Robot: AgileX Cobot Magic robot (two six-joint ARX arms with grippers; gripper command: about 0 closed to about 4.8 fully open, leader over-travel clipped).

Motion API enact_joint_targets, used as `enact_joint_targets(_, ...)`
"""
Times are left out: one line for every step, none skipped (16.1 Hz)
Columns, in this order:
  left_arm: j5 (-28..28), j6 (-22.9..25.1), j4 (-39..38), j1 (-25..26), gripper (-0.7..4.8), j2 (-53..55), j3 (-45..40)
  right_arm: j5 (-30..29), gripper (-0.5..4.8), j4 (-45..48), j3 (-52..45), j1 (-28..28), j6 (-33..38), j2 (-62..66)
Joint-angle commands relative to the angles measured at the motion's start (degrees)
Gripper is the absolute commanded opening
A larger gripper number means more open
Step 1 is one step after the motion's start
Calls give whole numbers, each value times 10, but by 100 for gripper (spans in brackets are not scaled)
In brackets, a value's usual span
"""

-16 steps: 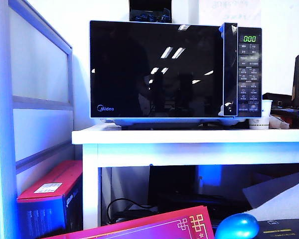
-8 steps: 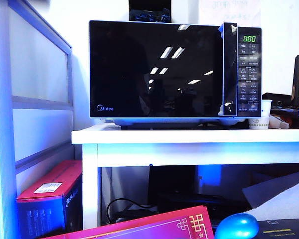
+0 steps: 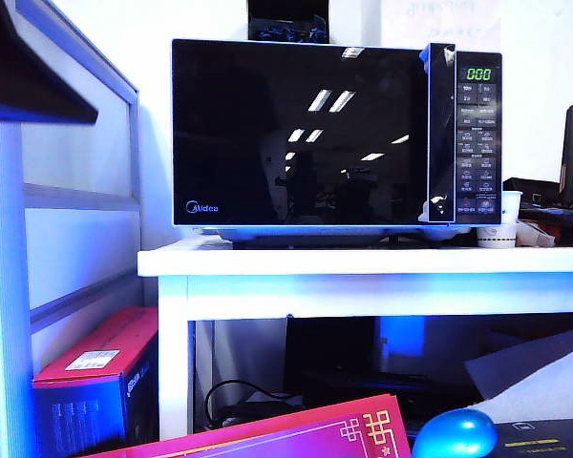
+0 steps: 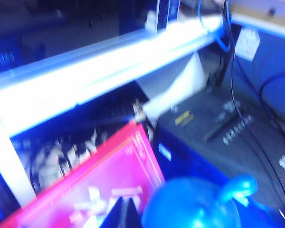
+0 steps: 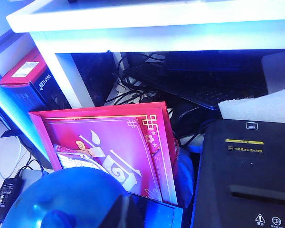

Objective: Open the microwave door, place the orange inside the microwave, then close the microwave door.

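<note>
The task looks to be at its very beginning. In the exterior view the microwave door [image 3: 301,134] is closed, flat against the front of the oven that stands on the white table [image 3: 363,260], and its handle strip beside the control panel has nothing on it. So the door is not yet opened, nothing is placed inside, and the closing comes last; all three steps remain. The orange cannot be found in any picture; only a glossy blue ball [image 3: 455,434] lies low in front, beside a pink box [image 5: 109,142], and this is not the fruit. The left hand [image 4: 124,213] shows only as two dark fingertips low over the pink box and close to the blue ball; they seem to be together with nothing between them, but the picture is blurred, so I cannot tell for sure. A dark shape at the upper left corner of the exterior view is probably part of the left arm. The right hand [image 5: 128,211] is fully closed and empty, low above the ball and the pink box, well apart from the door
</note>
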Motion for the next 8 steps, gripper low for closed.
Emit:
enact_joint_targets(0,29,26,0,-5,-4,-10,1,0,0,-3,0,3,0)
enact_joint_targets(-10,35,33,2,-5,-24,-26,1,0,0,-3,0,3,0)
enact_joint_targets(-23,36,43,2,-5,-53,-45,1,0,0,-3,0,3,0)
enact_joint_targets(-24,36,58,9,-5,-82,-69,1,0,0,-3,0,3,0)
enact_joint_targets(-24,31,57,28,-5,-118,-92,1,0,0,-3,1,3,0)
enact_joint_targets(-23,31,59,69,-5,-160,-120,1,0,0,-3,0,3,0)
enact_joint_targets(-27,32,59,101,-5,-187,-137,1,0,0,-3,0,3,0)
enact_joint_targets(-41,32,59,128,-5,-212,-151,1,0,0,-3,0,3,0)
